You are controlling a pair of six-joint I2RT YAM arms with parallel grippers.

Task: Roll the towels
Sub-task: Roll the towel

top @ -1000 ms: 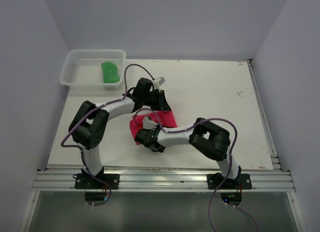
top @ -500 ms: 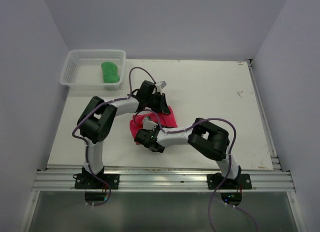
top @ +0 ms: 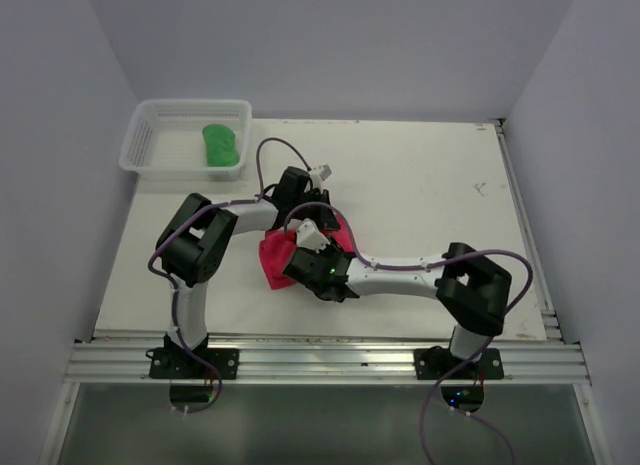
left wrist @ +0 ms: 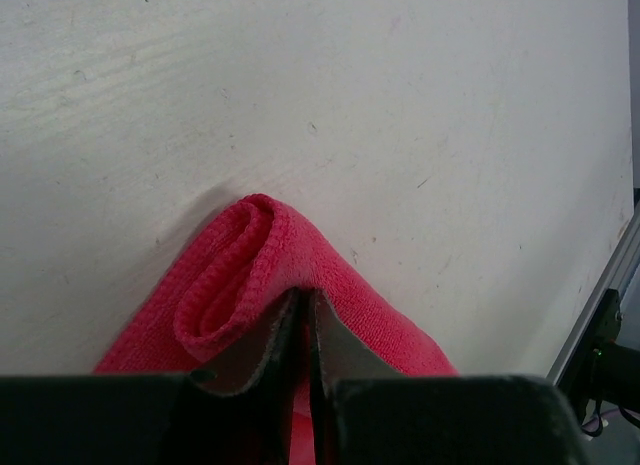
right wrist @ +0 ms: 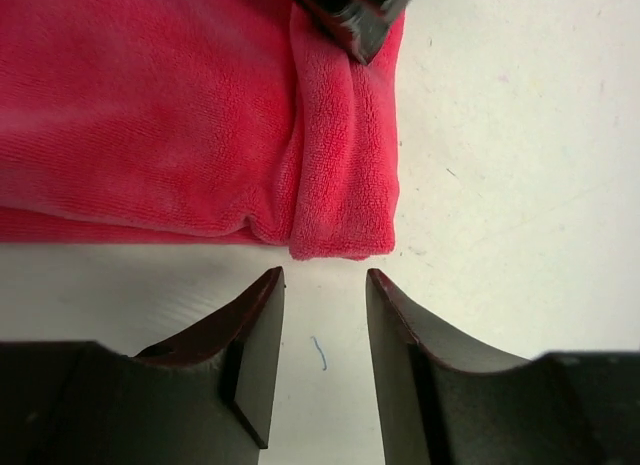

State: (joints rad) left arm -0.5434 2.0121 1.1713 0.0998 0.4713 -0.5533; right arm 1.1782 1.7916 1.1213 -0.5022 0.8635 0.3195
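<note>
The pink-red towel point(top: 272, 257) lies bunched in the middle of the table, partly under both arms. One end is curled into a loose roll point(left wrist: 225, 285). My left gripper point(left wrist: 303, 295) is shut on a fold of this towel beside the curl; from above it sits at the towel's far edge point(top: 322, 213). In the right wrist view my right gripper point(right wrist: 325, 280) stands open just short of the towel's folded edge point(right wrist: 345, 185), with only bare table between its fingers. The green towel point(top: 221, 145) lies rolled in the basket.
The white mesh basket point(top: 140, 150) stands at the table's far left corner. The metal rail point(top: 320, 360) runs along the near edge by the arm bases. White walls close in the left, back and right sides.
My right gripper has opened and let go of the pink-red towel, and its elbow has swung out to the right. The left jaws have closed tighter on the fold.
</note>
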